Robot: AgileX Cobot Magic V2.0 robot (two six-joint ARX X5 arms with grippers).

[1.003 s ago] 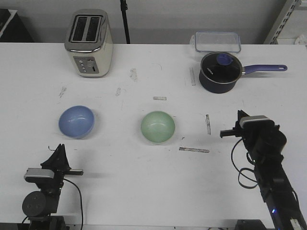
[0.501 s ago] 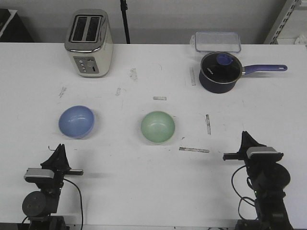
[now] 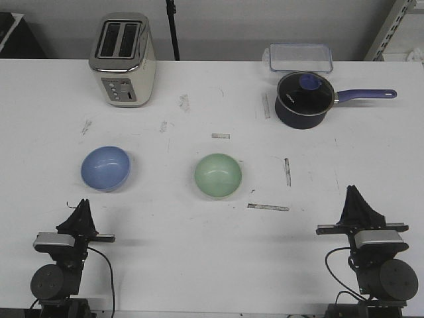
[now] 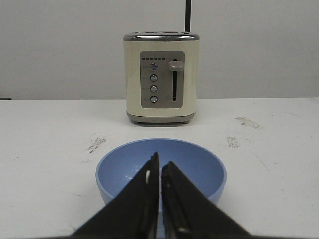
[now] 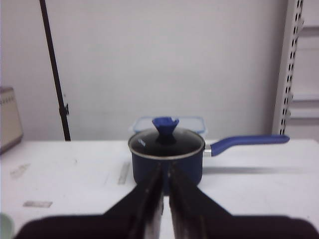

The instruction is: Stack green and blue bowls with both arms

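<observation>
The blue bowl (image 3: 105, 167) sits at the left of the table; it also shows in the left wrist view (image 4: 160, 171), just beyond my fingers. The green bowl (image 3: 218, 175) sits at the middle, apart from the blue one; only its edge (image 5: 4, 225) shows in the right wrist view. My left gripper (image 3: 82, 211) rests near the front edge, in front of the blue bowl, shut and empty (image 4: 160, 167). My right gripper (image 3: 357, 199) rests near the front right edge, shut and empty (image 5: 165, 172), pointing toward the saucepan.
A cream toaster (image 3: 122, 59) stands at the back left. A dark navy saucepan (image 3: 303, 99) with a purple handle and a clear lidded box (image 3: 300, 57) stand at the back right. Tape strips (image 3: 267, 207) and scuffs mark the white table (image 3: 172, 232).
My right arm has drawn back from right of the green bowl toward the front right edge and folded down. The left arm and both bowls have not moved.
</observation>
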